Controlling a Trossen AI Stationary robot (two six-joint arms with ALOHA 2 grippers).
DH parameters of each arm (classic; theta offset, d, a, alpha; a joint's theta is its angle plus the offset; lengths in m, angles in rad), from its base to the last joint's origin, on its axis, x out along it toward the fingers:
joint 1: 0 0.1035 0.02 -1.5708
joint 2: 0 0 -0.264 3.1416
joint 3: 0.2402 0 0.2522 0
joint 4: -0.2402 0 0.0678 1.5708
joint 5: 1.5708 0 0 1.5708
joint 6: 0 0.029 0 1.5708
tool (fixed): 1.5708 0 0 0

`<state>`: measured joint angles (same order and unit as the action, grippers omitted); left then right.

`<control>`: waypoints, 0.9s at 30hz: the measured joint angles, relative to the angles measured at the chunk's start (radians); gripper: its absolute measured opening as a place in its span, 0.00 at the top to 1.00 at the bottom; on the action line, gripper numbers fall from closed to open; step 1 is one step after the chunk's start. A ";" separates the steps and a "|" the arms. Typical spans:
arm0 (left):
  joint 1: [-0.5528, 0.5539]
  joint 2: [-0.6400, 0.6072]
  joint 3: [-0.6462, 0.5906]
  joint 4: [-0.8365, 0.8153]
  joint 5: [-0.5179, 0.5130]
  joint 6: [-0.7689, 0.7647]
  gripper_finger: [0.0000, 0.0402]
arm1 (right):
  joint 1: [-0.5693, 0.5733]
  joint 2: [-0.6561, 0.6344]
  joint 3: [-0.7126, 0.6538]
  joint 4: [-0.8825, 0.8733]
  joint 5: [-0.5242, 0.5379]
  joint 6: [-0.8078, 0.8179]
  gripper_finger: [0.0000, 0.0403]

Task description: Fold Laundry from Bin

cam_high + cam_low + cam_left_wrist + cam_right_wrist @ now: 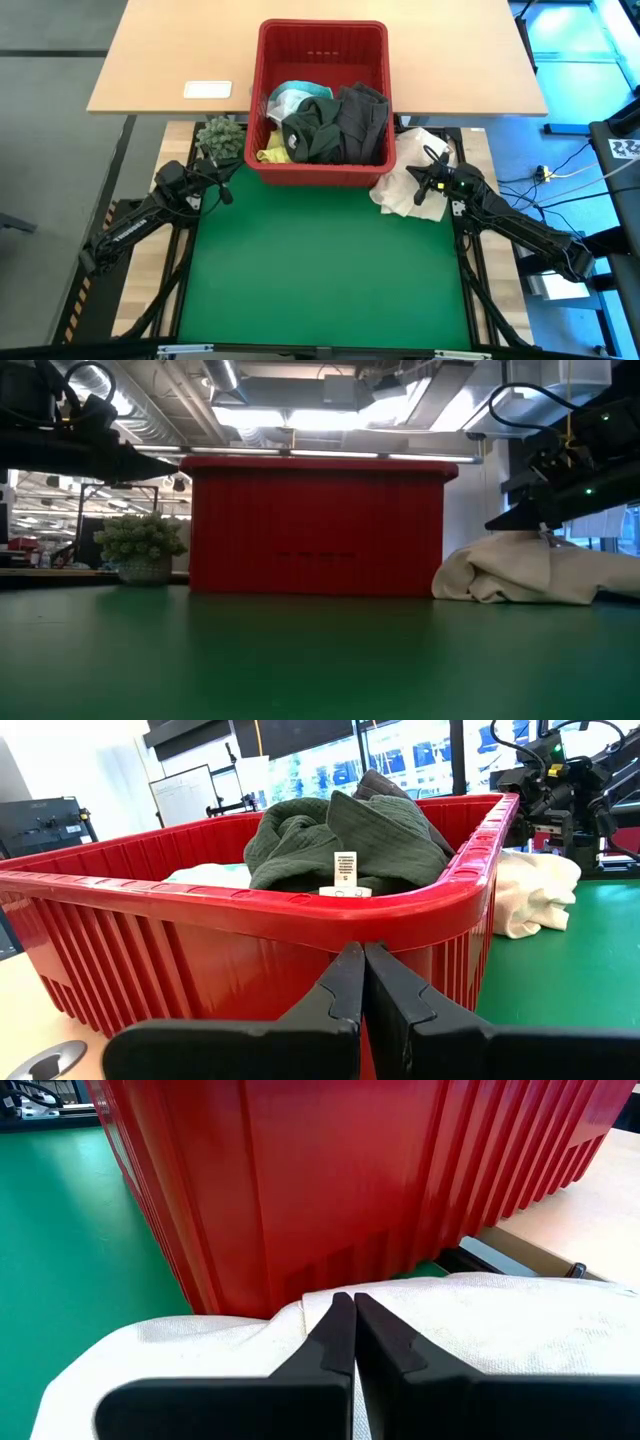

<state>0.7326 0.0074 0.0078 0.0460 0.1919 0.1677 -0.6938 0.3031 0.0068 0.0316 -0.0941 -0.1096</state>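
The red bin sits at the far edge of the green mat, heaped with rumpled laundry: dark green and grey on top, turquoise and yellow mostly buried. The left gripper hovers off its near-left corner, the right gripper over the cream cloth, both jaws closed and empty.

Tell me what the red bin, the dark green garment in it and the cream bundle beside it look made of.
Red bin: moulded plastic by the look, slightly glossy, with ribbed walls and a thick rounded rim.
Dark green garment: soft matte fabric, probably cotton; it creases loosely and carries a sewn-in label.
Cream bundle: thicker cloth with a visible weave, lying in rounded folds; the fibre cannot be told.
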 joint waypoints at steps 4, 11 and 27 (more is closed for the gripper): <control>0.000 0.000 0.000 0.000 0.000 0.000 1.00 | 0.000 0.000 0.000 0.000 0.000 0.000 0.99; 0.000 0.000 0.000 0.000 0.000 0.000 1.00 | 0.000 0.000 0.000 0.000 0.000 0.000 0.99; 0.000 0.000 0.000 -0.002 -0.025 0.001 1.00 | 0.000 0.000 0.000 0.000 0.000 0.000 0.99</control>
<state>0.7326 0.0072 0.0074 0.0444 0.1665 0.1682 -0.6937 0.3031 0.0067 0.0315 -0.0944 -0.1097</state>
